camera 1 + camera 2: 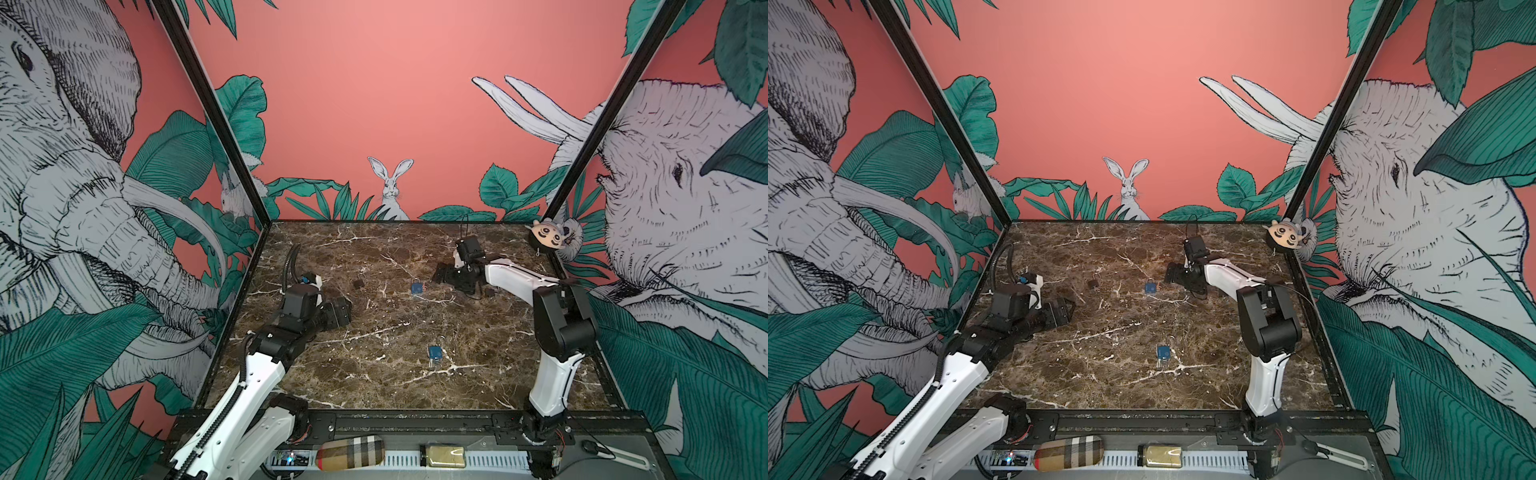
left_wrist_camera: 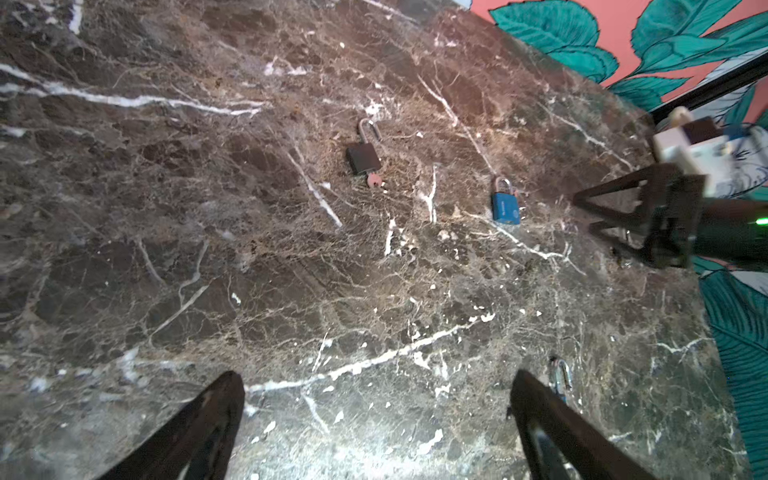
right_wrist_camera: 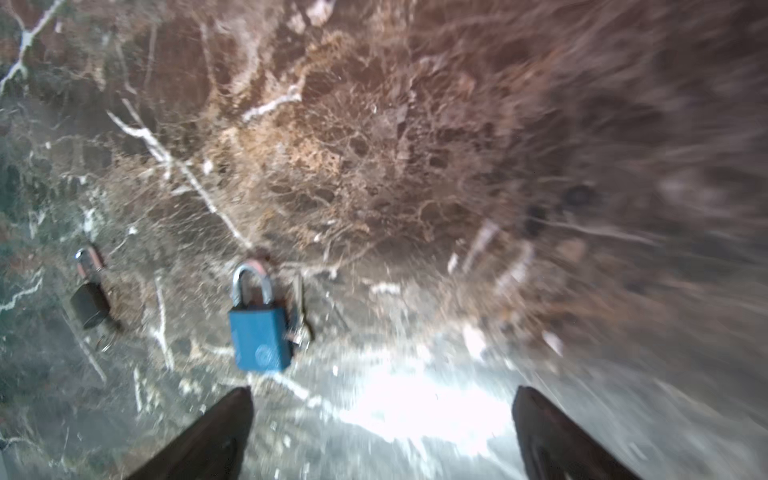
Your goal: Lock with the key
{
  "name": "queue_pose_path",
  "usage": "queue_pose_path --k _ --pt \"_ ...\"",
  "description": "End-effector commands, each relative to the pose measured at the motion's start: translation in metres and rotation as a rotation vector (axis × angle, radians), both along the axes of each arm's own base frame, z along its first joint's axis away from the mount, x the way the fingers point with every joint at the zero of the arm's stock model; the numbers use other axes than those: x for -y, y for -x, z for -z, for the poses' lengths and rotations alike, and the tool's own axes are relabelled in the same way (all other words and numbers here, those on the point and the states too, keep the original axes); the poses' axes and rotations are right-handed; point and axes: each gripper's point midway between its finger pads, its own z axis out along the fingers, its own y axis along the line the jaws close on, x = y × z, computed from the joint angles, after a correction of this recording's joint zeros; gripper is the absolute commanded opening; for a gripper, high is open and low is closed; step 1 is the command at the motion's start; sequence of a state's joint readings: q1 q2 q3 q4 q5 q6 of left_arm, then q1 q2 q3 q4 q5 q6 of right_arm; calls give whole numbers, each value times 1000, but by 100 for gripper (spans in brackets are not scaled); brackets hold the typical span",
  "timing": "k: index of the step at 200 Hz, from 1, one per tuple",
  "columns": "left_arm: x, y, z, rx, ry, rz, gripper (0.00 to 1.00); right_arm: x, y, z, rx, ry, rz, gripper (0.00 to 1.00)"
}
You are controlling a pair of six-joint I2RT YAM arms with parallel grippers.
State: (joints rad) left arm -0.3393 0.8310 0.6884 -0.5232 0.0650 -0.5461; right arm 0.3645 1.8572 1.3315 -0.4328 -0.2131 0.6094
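I see the blue padlock [image 3: 259, 336] flat on the surface [image 1: 374, 257], shackle closed, a key [image 3: 301, 320] just beside it. My right fingers [image 3: 216, 436] hover near it, spread wide and empty. My left fingers [image 2: 208, 415], equally wide, hover short of the black padlock [image 2: 363, 158].

My desk [image 1: 374, 395] is brown marble with white veins. The far padlock [image 1: 417, 288] and near padlock [image 1: 434, 353] are blue, the left padlock [image 1: 358, 284] black, its key [image 2: 374, 179] reddish.
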Motion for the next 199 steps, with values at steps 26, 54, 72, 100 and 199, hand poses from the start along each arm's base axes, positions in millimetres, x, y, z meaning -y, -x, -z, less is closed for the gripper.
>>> queue_pose_path --k 26,54,72,100,199 --pt "-8 8 -7 17 -22 -8 99 39 63 -70 51 225 -57 99" --pt "-7 17 5 -85 3 -29 99 40 118 -61 47 378 -100 99" --pt "9 24 16 -149 61 34 99 32 148 -49 31 371 -95 99" --pt "5 32 28 -174 86 -11 99 10 186 -31 17 334 -140 99" --pt "-26 49 30 -112 68 -162 99 -35 229 13 -23 414 -247 99"
